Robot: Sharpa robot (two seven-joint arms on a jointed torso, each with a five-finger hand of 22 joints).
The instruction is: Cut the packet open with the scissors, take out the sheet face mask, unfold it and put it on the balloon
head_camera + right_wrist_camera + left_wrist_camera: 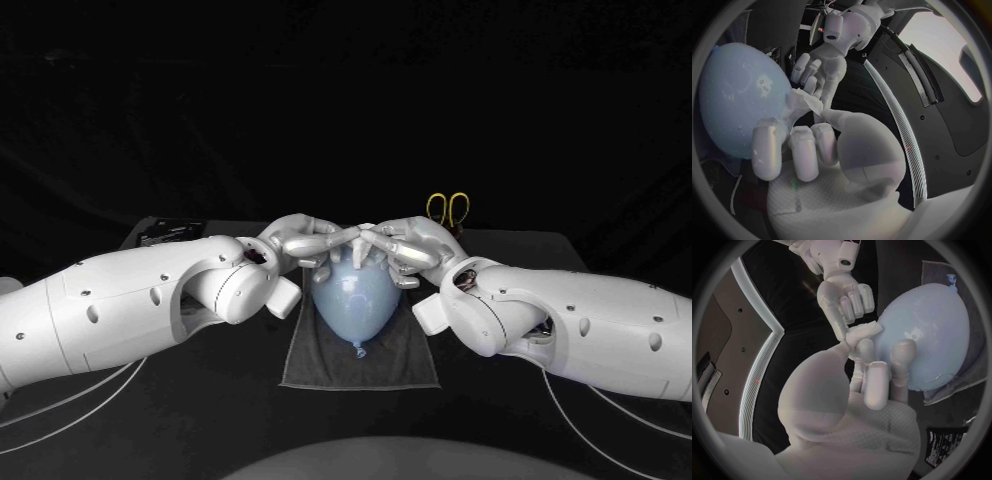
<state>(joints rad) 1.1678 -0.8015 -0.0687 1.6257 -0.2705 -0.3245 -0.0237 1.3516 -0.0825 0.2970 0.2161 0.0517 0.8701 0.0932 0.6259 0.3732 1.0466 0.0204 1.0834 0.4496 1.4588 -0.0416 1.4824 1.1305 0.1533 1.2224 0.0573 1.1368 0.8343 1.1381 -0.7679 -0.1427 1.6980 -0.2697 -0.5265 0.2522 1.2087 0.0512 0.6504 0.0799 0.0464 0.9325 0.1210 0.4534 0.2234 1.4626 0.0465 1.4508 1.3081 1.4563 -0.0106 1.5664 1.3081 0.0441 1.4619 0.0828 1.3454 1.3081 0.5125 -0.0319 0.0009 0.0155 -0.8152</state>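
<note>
Twice pinched, by fingers of left hand [306,238] and right hand [413,240]: folded sheet face mask [865,331], at 12 o'clock of balloon [356,295]. Risks tearing if pulled apart unevenly.

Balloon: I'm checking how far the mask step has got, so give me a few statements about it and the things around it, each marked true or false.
1. The balloon lies on a grey cloth. True.
2. The right robot hand holds the scissors. False: the scissors stand behind that hand, yellow handles up, untouched.
3. The left robot hand and the right robot hand both pinch a white sheet at the balloon's far end. True.
4. The balloon's knot points away from the robot. False: it points toward the robot.
</note>
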